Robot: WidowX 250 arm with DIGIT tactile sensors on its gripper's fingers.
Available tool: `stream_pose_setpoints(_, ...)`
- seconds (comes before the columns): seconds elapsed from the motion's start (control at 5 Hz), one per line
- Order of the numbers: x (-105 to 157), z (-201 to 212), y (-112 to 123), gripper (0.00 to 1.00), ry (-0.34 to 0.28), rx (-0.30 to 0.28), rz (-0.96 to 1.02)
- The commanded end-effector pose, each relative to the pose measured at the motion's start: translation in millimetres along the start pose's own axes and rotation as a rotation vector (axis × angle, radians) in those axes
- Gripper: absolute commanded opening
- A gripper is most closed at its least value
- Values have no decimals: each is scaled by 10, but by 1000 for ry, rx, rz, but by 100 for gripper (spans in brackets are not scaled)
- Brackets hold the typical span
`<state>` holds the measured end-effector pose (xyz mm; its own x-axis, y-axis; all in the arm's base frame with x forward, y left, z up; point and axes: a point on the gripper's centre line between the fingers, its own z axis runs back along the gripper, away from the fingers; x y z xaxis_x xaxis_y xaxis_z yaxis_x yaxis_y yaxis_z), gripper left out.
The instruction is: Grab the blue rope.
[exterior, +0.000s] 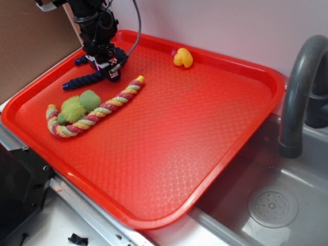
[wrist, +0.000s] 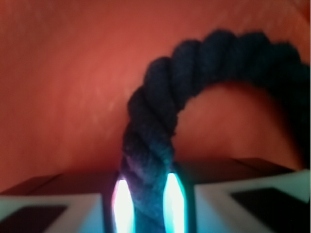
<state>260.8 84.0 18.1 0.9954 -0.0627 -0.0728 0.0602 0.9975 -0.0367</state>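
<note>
Blue rope (exterior: 84,79), dark navy and thickly twisted, lies near the far left corner of the red tray (exterior: 169,169), bent so that one end points toward the tray's left edge and the other curls back toward that edge too. The gripper (exterior: 108,65) stands directly over the bend of this rope, its black arm coming down from the top of the exterior view with a cable trailing behind. In the wrist view the rope (wrist: 160,121) rises between the two fingers (wrist: 121,206), whose inner faces glow bright on either side of it and press against its strands, so the claw is clamped on the rope; beyond the fingers the rope arches up and over to the right against the red tray floor (wrist: 63,97). Just nearer the camera lies the multicoloured rope (exterior: 97,113), twisted in pink, yellow and green, running diagonally with its hooked end toward the left rim. A green fuzzy toy (exterior: 79,106) sits touching that rope's far side, between it and the blue one. A small yellow duck (exterior: 183,57) rests near the tray's far edge, well apart from the ropes. Beside the tray's right edge are a grey sink (exterior: 271,205) and a dark curved faucet (exterior: 300,92).
</note>
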Motion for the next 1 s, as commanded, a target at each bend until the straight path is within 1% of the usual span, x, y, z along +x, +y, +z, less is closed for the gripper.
stream_pose_setpoints(0.0, -184, 1107, -325, 0, -100, 63, 191)
stream_pose_setpoints(0.2, -416, 1583, -597, 0, -146, 20, 202)
stream_pose_setpoints(0.4, -612, 1912, -931, 0, -179, -23, 157)
stream_pose_setpoints(0.6, -741, 2011, -1167, 0, -240, -12, 134)
stream_pose_setpoints(0.8, -691, 1896, -1157, 0, -162, -24, 63)
